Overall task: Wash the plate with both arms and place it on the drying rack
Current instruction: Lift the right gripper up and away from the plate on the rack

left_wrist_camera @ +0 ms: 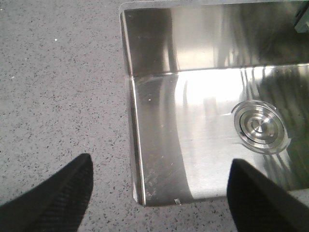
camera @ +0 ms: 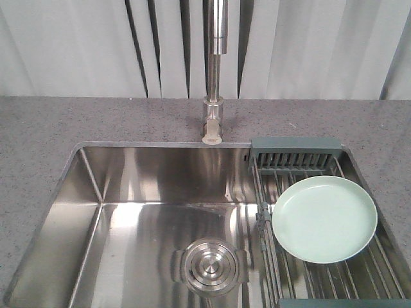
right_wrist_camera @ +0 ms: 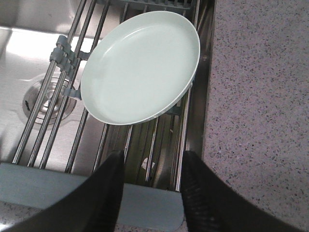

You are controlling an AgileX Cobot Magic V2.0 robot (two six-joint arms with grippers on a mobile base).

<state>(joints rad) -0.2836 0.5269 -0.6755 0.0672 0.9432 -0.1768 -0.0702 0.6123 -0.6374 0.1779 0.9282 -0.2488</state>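
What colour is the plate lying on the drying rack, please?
Plain pale mint green plate, clearest in the right wrist view.

You face pale grey curtains (camera: pixel 77 48) at 12 o'clock, above a speckled grey counter (camera: pixel 38 128) (steel sink (camera: pixel 135 186) set in, faucet (camera: pixel 215 70) upright).

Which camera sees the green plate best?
The right wrist view: the plate is in the upper middle of the picture, lying whole on the drying rack just ahead of the right claw. The front view shows it whole but smaller. The left wrist view shows no plate.
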